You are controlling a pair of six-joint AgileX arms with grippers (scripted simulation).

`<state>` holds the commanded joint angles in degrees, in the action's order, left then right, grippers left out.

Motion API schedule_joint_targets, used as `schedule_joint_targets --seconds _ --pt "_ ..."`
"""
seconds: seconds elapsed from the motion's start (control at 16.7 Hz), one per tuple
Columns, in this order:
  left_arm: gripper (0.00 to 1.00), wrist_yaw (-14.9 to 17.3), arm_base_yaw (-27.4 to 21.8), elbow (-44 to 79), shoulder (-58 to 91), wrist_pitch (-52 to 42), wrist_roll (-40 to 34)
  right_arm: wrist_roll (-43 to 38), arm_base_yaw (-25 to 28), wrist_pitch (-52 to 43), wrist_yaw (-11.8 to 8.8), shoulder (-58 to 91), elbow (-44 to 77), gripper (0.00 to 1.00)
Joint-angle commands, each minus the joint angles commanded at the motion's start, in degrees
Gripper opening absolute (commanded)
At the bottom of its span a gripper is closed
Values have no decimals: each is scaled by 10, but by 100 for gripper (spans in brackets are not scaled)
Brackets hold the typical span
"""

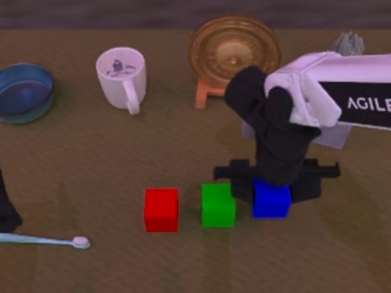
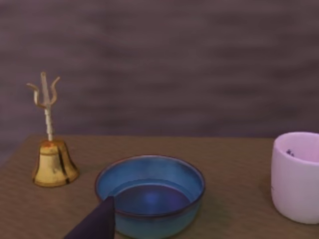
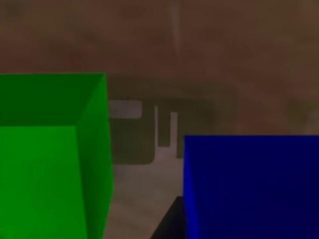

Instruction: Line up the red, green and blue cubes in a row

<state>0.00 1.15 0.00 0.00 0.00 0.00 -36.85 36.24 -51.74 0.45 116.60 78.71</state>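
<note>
Here, largest first.

Table (image 1: 91,159): brown, faintly ribbed surface filling the top view; a dark, blurred wall runs behind its far edge.

Right arm (image 1: 330,91): white shell with white lettering on a black panel, entering from 3 o'clock and bending down through a black wrist toward the table's near middle.

Right gripper (image 1: 272,190): directly over the blue cube (image 1: 271,200); whether its fingers are closed on the cube or spread beside it — I cannot tell.

Left arm (image 1: 7,207): parked at the 9 o'clock edge; only a dark sliver shows.

Cubes: red cube (image 1: 161,209), green cube (image 1: 218,205) and the blue one stand in a row at about 6 o'clock — red leftmost, green in the middle, blue at the right. All are matte, plain and equal in size. A wider gap separates red from green than green from blue; the right wrist view shows green (image 3: 50,159) and blue (image 3: 249,186) apart.

Far side: blue bowl (image 1: 24,91) at 10 o'clock, white mug (image 1: 122,76) at 11, brown round dish at 12.

Near left: pale spoon-like tool (image 1: 49,241) at 8 o'clock.
</note>
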Motion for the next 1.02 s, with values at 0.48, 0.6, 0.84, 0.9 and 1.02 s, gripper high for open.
schedule_joint_targets --seconds 0.48,0.6,0.84,0.9,1.02 --pt "100 0 0 0 0 0 0 1 3 32 1 15 -23 15" --pt "100 0 0 0 0 0 0 1 3 32 1 15 -23 30" --pt "100 0 0 0 0 0 0 1 3 32 1 15 -23 60" --pt "100 0 0 0 0 0 0 1 3 32 1 15 -23 68" --pt "100 0 0 0 0 0 0 1 3 32 1 15 -23 83"
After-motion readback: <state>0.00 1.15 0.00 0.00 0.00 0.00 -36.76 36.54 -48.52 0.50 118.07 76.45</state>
